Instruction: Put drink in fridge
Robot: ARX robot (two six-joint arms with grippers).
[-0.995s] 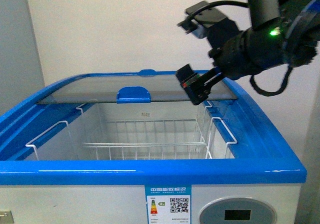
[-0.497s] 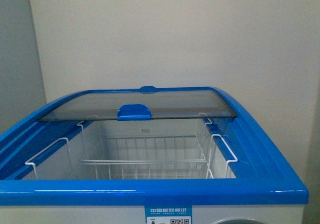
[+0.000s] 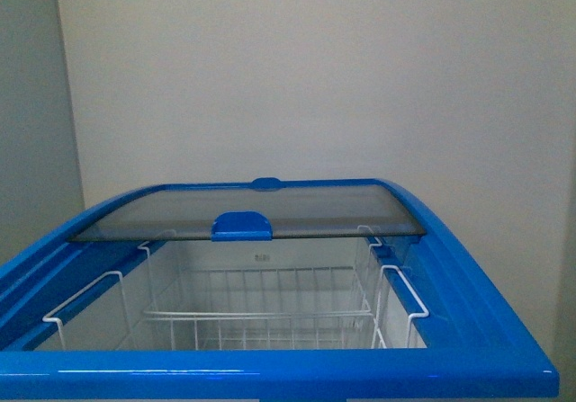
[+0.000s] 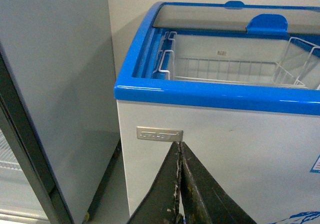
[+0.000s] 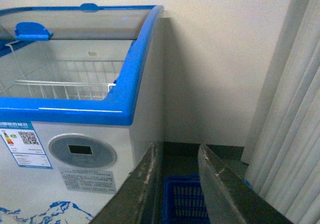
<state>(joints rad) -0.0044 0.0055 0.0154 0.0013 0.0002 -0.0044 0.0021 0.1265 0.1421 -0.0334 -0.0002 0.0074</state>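
While both arms hang low before the fridge (image 3: 468, 267), out of the front view, the left gripper (image 4: 180, 184) points at its white front wall with fingers pressed together, holding nothing. The right gripper (image 5: 175, 184) has its fingers spread, empty, above a blue crate (image 5: 182, 204) on the floor. Sliding lid (image 3: 252, 209) pushed back, wire baskets (image 3: 270, 317) exposed. No drink shows in any view.

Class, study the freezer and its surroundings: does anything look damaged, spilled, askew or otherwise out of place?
Nothing stands out. The fridge is open at the front, its glass lid pushed back evenly, and the wire baskets hang straight and empty. No spill shows. The left claw is closed and the right claw open, both empty.
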